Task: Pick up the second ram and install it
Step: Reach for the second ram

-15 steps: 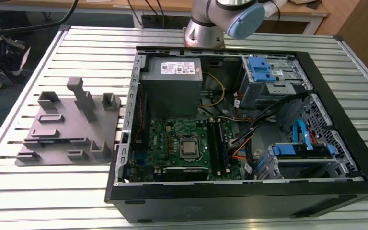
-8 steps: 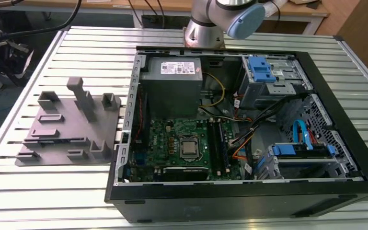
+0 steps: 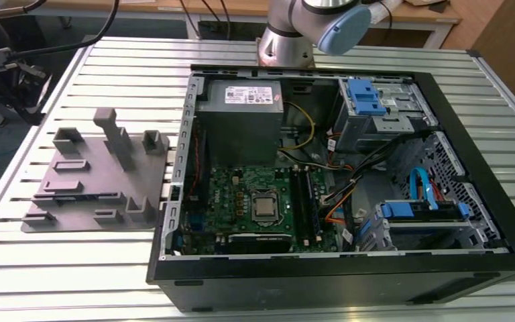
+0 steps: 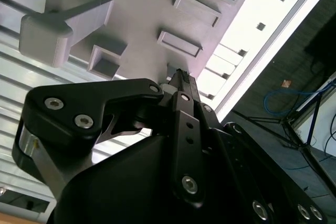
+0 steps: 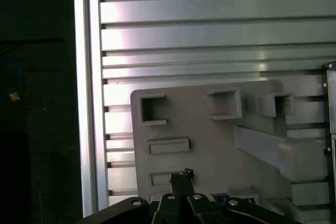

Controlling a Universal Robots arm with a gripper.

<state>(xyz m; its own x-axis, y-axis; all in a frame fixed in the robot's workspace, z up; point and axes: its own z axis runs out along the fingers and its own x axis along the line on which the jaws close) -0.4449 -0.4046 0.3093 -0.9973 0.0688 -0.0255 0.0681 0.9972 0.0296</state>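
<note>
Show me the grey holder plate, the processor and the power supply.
Grey holder plate (image 3: 101, 178), exterior view, bare flat base.
Processor (image 3: 265, 208), exterior view, middle of its metal lid.
Power supply (image 3: 239, 131), exterior view, its plain grey side.

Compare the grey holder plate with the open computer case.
The holder plate is light grey; the case is black. The plate is much smaller than the case. The plate carries upright posts; the case holds a green board and cables. Both lie on the slatted table, side by side.
</note>
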